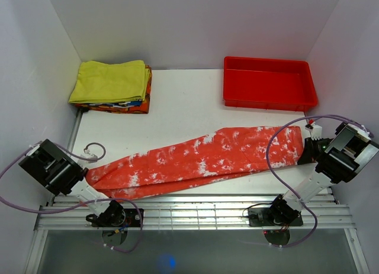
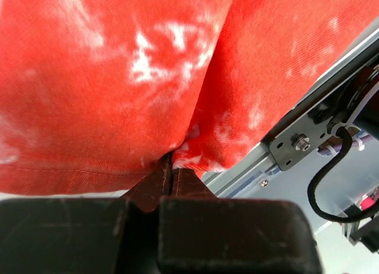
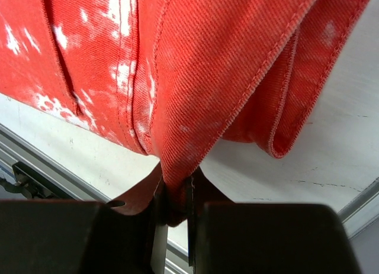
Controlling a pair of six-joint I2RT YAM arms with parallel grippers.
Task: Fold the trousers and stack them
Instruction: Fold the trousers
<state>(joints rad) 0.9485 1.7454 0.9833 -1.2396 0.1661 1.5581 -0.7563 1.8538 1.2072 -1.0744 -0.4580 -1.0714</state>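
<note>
The trousers lie lengthwise in a long red-orange band with white blotches, slanting across the near half of the table from lower left to upper right. My left gripper is at their left end. In the left wrist view the left gripper is shut, with the trousers pinched at its tips. My right gripper is at their right end. In the right wrist view the right gripper is shut on a hemmed fold of the trousers, a little above the table.
A stack of folded garments with a yellow one on top sits at the back left. A red plastic tray stands at the back right. Metal rails run along the near edge, and walls close in on three sides.
</note>
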